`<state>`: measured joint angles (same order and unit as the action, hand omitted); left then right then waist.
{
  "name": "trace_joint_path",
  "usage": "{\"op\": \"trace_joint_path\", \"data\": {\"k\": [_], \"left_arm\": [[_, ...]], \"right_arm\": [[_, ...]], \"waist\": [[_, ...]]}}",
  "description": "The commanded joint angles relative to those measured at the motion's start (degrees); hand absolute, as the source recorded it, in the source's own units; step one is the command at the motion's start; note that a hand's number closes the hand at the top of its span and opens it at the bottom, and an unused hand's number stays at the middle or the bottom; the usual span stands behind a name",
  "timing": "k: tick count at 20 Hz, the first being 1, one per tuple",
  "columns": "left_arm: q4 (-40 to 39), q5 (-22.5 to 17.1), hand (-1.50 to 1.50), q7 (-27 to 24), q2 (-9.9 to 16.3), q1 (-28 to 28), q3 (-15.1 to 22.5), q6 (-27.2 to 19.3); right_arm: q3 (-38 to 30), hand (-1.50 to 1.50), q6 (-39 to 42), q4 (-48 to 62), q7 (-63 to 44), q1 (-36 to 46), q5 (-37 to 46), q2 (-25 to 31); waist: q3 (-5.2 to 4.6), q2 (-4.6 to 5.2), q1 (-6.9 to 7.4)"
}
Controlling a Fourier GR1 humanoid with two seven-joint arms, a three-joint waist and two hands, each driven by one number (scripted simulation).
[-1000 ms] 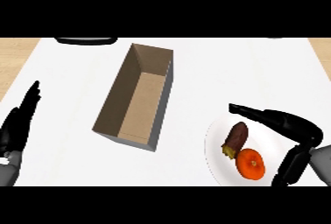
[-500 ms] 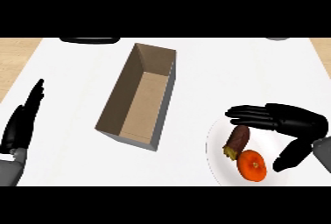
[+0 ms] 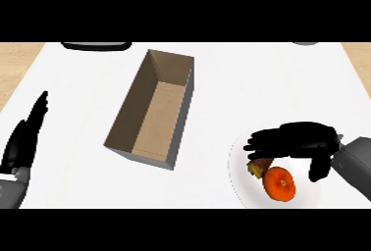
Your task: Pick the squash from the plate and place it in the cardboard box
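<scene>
The white plate point(image 3: 243, 188) lies at the lower right of the white counter. My right hand point(image 3: 297, 142) hovers low over it, fingers stretched leftwards and thumb hanging apart; it is open. It hides most of the dark brown squash point(image 3: 258, 165), of which only the lower end with a yellowish stem peeks out. I cannot tell whether the fingers touch it. The open cardboard box point(image 3: 153, 115), long and narrow, stands left of the plate in the middle of the counter. My left hand point(image 3: 24, 142) rests open at the left edge, fingers up.
A round orange fruit point(image 3: 280, 184) lies on the plate just below the squash. A dark object point(image 3: 97, 45) sits at the counter's far edge, and a grey one point(image 3: 307, 43) at the far right. Wooden floor shows beyond both far corners.
My right hand has moved left and down over the plate and now covers most of the squash, which showed fully before. The left hand, box and orange fruit have stayed put.
</scene>
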<state>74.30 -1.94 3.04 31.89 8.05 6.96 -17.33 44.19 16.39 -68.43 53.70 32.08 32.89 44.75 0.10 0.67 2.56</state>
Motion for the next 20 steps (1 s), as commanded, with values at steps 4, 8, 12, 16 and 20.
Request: {"op": "trace_joint_path", "data": {"k": [4,8,12,16,20], "left_arm": [[-0.36,0.78,0.00,-0.93,-1.17,-1.72,-1.82,0.76],[-4.81,2.12,0.00,-4.10,-2.18,-0.76,-3.56,0.83],[-0.15,2.81,0.00,0.28,-0.98,-2.25,-4.38,1.83],[1.92,5.90,0.00,-0.15,-4.56,-3.92,-2.73,-1.68],[-1.01,4.32,0.00,-1.64,-2.56,-2.42,-5.21,1.65]], "right_arm": [[3.06,-1.50,-2.80,11.62,8.84,3.43,8.99,-6.22],[2.34,-1.50,-2.03,12.92,8.88,4.64,10.56,-9.15],[1.72,-1.50,-1.03,12.43,8.60,3.79,12.27,-9.43],[1.56,-1.50,-2.08,13.09,9.96,2.46,12.97,-9.54],[3.38,-1.50,0.17,8.84,10.74,1.52,11.76,-8.63]], "waist": [[-0.07,-0.45,-1.48],[-0.10,-0.48,-1.98],[-0.10,-0.66,-2.17],[-0.09,-0.66,-2.12],[-0.13,-0.70,-2.51]]}}
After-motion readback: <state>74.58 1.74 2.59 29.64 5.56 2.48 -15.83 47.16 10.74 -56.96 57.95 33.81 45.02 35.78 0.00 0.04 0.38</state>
